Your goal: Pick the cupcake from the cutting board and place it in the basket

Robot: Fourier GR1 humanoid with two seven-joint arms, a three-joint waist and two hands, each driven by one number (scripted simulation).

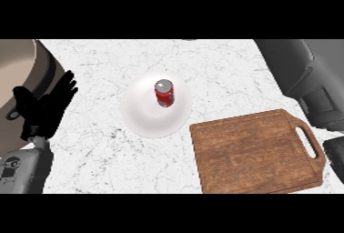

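The left hand (43,107) rests open at the left edge of the bench (101,145). On the white plate (144,120) stands a red can (164,93). The cutting board (255,152) is bare; no cupcake or basket is visible. The right arm (302,77) hangs above, its hand unseen; whether it holds the cupcake I cannot tell.

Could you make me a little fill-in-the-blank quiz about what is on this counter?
1. The red can stands on a white ____.
2. The wooden cutting board has its handle on the view's ____ side.
3. The left hand rests at the view's left with its fingers ____.
4. The counter's top looks like white ____.

Missing words: plate; right; open; marble
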